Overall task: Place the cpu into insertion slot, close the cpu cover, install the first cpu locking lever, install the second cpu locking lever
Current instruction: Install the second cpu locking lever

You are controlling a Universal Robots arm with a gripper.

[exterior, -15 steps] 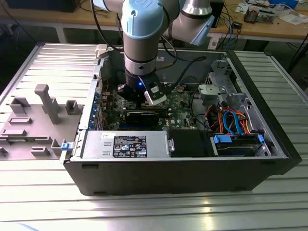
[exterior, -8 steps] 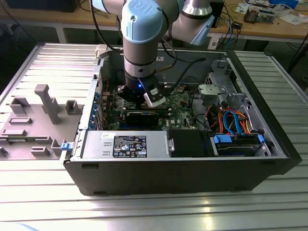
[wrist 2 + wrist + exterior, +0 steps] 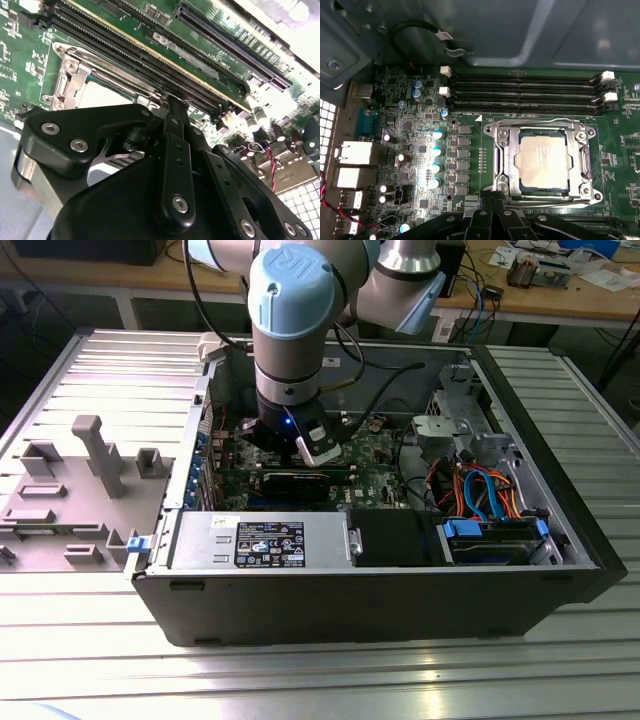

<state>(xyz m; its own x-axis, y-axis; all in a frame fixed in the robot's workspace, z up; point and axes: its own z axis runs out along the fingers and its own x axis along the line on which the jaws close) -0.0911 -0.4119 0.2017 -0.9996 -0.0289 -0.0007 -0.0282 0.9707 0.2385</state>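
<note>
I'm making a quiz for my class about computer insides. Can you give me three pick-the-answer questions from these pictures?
1. Where is the cpu?
A. On the grey tray outside the case
B. In its slot on the motherboard
C. Hanging from the claw

2. What colour is the motherboard?
A. Green
B. Red
C. Yellow

3. How is the cpu cover sitting?
A. Standing straight up
B. Taken off and lying on the table
C. Lying flat around the cpu

Answers:
1. B, because the first wrist view shows the silver chip sitting in its slot, next to the long black memory slots.
2. A, because the board is green in both wrist views.
3. C, because the silvery frame lies flat and the chip's top shows through its square window.
</note>
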